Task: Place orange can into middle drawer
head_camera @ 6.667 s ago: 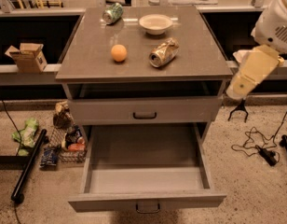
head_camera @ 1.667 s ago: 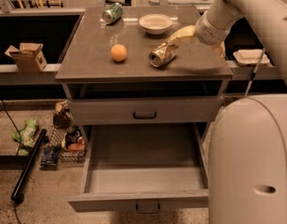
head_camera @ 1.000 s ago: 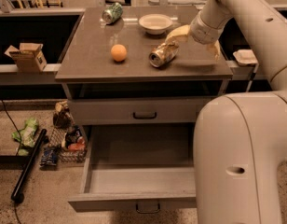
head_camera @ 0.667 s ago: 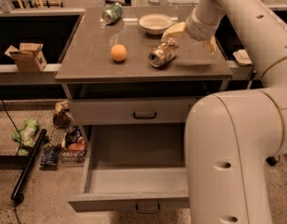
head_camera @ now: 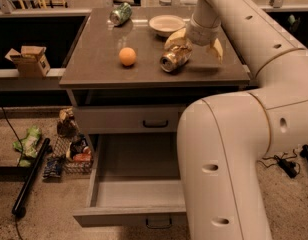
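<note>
The step in hand is the reach for the grasp. The orange can (head_camera: 174,58) lies on its side on the table (head_camera: 94,64), and the hand (head_camera: 195,44) stands wide open just behind it, holding nothing. Next, I think, the hand must go lower around the can and close, then carry it to the open middle drawer (head_camera: 125,160). Compared with a moment ago, the hand is closer to the can.

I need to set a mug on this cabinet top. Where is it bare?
Bare: the cabinet top left of the orange ball, in front of the green can; also the visible floor of the middle drawer. Crowded: back right, where bowl, orange can and the open gripper bunch together.
</note>
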Controlling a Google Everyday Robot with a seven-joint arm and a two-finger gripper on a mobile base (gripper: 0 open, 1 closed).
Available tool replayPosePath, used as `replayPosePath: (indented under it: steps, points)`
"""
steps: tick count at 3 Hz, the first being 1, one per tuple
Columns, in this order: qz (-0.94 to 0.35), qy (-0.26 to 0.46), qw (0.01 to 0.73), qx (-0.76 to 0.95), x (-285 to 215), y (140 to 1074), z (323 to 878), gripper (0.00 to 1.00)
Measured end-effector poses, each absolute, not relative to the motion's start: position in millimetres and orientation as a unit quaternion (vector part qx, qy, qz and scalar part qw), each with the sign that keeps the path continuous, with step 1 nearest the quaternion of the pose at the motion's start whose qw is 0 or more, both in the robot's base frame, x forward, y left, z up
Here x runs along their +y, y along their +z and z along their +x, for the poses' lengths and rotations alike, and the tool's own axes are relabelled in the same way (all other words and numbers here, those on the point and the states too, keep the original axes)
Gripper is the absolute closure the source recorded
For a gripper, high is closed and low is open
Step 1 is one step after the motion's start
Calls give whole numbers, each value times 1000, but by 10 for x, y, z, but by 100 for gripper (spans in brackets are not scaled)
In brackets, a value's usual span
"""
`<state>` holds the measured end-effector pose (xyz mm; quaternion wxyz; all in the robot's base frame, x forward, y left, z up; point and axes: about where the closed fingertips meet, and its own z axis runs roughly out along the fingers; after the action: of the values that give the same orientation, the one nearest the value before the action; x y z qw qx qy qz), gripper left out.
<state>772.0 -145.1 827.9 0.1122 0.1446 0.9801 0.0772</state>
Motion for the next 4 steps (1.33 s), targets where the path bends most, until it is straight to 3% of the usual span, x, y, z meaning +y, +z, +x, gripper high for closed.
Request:
replayPosePath:
  steps: [1,4]
  points:
    - [152,70,92,982,-1374,8126,7713,16]
    - [161,100,110,976,-1567,8472,7642,85]
